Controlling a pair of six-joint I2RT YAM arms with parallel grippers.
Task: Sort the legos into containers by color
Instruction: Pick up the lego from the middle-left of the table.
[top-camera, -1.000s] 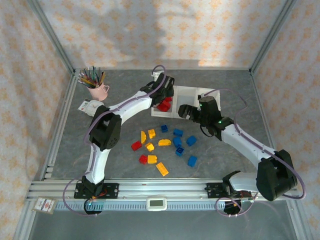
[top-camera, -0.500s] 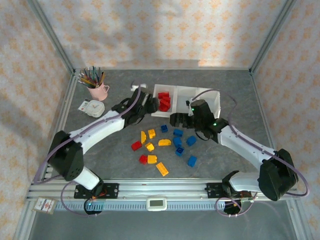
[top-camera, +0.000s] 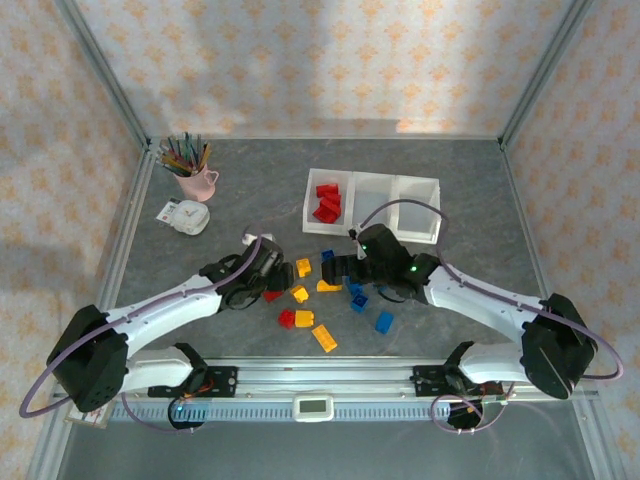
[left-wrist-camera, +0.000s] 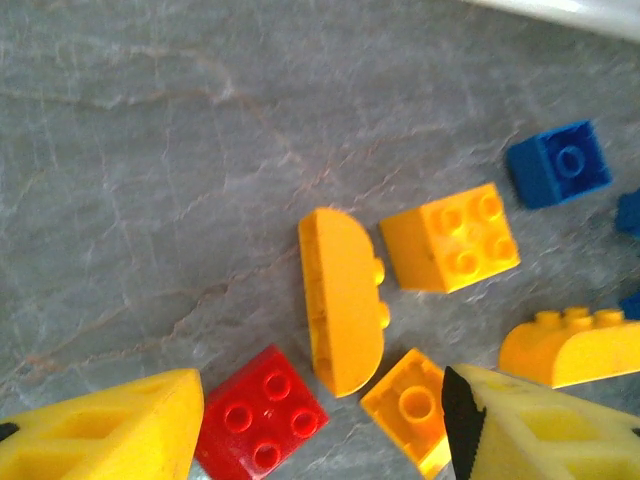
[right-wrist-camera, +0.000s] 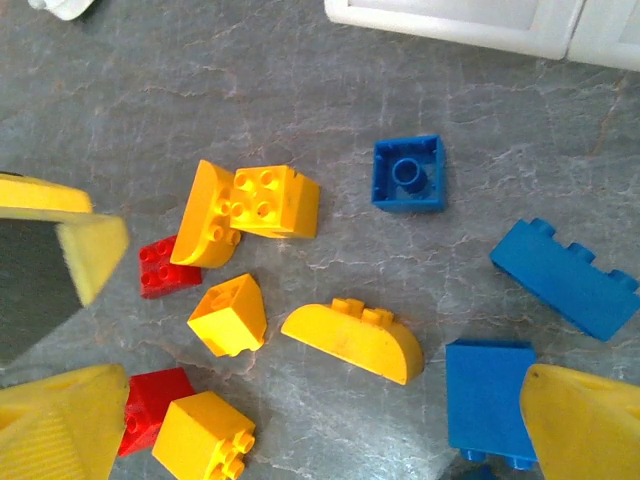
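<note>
Left gripper (top-camera: 262, 272): jaws wide, empty, over red brick (left-wrist-camera: 262, 425) at the pile's 9 o'clock edge.
Right gripper (top-camera: 338, 268): jaws wide, empty, over blue brick (right-wrist-camera: 487, 395).
Loose legos (top-camera: 312, 300): on table, 6 o'clock of containers (top-camera: 372, 195).
Red legos (top-camera: 326, 202): leftmost bin.

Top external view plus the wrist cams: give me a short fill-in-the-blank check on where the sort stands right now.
The legos already in the containers are all ___.
The left gripper has its jaws ___.
In the right wrist view, the single-stud square brick is ___.
Missing words: red; open; blue.
</note>
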